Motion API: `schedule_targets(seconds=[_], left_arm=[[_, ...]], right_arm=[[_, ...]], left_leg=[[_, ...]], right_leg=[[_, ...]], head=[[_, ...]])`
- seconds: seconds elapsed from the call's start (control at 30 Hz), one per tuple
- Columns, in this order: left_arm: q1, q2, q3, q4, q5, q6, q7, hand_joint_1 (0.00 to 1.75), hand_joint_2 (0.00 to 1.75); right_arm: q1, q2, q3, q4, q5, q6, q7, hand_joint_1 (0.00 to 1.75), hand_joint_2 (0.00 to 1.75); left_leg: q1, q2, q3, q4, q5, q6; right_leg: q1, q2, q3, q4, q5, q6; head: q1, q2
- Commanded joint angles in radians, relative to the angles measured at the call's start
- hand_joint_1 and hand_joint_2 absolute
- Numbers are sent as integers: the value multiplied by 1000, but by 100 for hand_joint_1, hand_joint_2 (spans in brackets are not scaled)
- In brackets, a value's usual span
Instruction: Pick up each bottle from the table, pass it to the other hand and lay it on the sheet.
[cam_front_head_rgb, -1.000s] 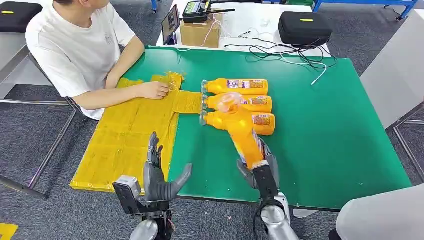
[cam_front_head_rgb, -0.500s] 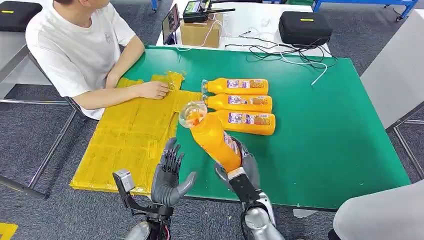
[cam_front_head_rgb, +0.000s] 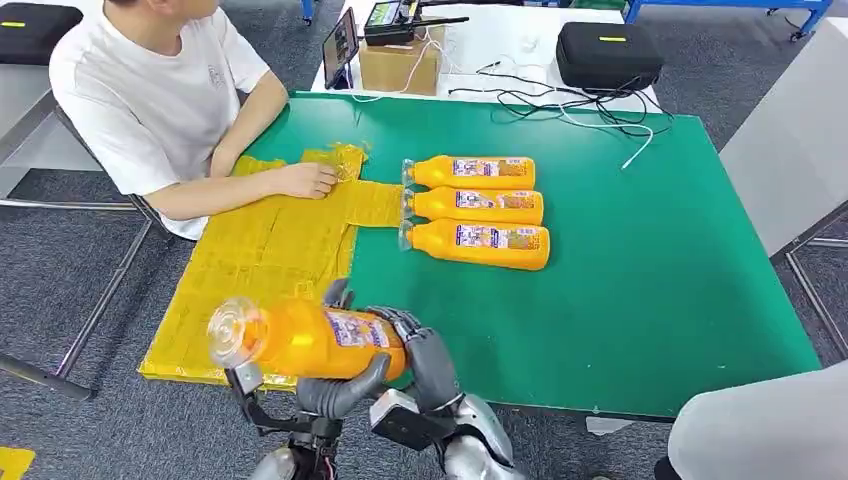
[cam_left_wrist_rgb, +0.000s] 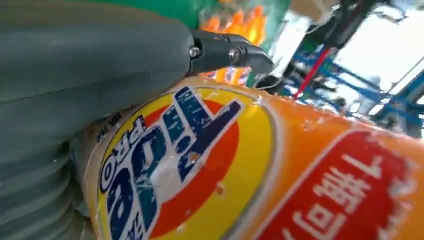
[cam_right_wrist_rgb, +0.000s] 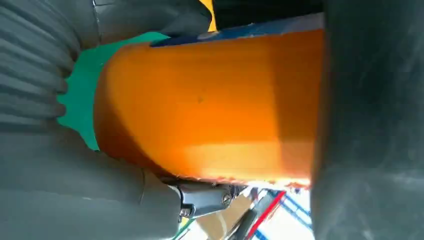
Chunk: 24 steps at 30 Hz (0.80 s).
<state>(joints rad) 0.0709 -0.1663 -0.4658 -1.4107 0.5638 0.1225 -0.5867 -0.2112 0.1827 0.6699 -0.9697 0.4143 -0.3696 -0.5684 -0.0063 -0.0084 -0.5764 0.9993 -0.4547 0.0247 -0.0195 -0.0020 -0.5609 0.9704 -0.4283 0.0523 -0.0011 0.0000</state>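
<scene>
Bottle (cam_front_head_rgb: 300, 338) at lower left, mid-handover: right hand (cam_front_head_rgb: 430, 360) and left hand (cam_front_head_rgb: 335, 395) both grip it; right must release.

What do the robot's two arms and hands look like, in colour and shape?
Both arms are silver with rounded joint housings. The left hand and right hand are dark grey, with thick grey thumbs and darker fingers. In the wrist views, a grey ribbed cover sits behind each hand, with small metal screws at a finger base.

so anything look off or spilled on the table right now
Nothing spilled. Three bottles lie in a tidy row on the green table. The one untidy spot: the yellow sheet is crumpled at its far corner, under the person's hand. The held bottle looks intact between left hand and right hand.
</scene>
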Motion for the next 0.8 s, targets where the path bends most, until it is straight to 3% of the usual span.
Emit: schedule_targets(seconds=[0.03, 0.07, 0.1, 0.6, 0.7, 0.8], left_arm=[[-48, 3, -3, -14, -42, -2, -33, 175, 175], [-46, 4, -3, -15, -32, -16, -35, 175, 175], [-44, 5, -1, -16, -22, -31, -34, 175, 175], [-17, 19, 26, -46, 75, -240, -26, 175, 175], [-21, 8, 57, -35, 72, -224, -14, 175, 175], [-44, -18, 119, -11, 22, -52, 35, 175, 175]], right_arm=[[-16, -16, 147, 122, 32, 69, 35, 9, 175], [-14, -16, 147, 116, 32, 71, 37, 0, 175], [-12, -15, 144, 112, 26, 80, 38, 0, 0], [39, -38, 2, 66, -79, 138, 19, 0, 0], [58, -51, -26, 22, -87, 136, 14, 0, 0], [94, -74, -60, -41, -57, 62, 9, 0, 0]], left_leg=[[1, -3, 1, 0, 0, -1], [2, -3, 2, 0, 0, -2], [2, -3, 2, 0, 0, -1], [3, -4, 3, 0, -1, -2], [2, -4, 2, 0, -1, -2], [2, -4, 2, 1, -1, -2]], right_leg=[[1, -3, 2, -1, -1, -2], [2, -3, 4, -1, -1, -2], [2, -3, 3, -1, -1, -2], [3, -5, 5, -2, -2, -3], [2, -4, 3, -1, -2, -2], [2, -5, 3, -1, -2, -3]], head=[[0, 0], [0, 0], [0, 0], [0, 0], [0, 0], [0, 0]])
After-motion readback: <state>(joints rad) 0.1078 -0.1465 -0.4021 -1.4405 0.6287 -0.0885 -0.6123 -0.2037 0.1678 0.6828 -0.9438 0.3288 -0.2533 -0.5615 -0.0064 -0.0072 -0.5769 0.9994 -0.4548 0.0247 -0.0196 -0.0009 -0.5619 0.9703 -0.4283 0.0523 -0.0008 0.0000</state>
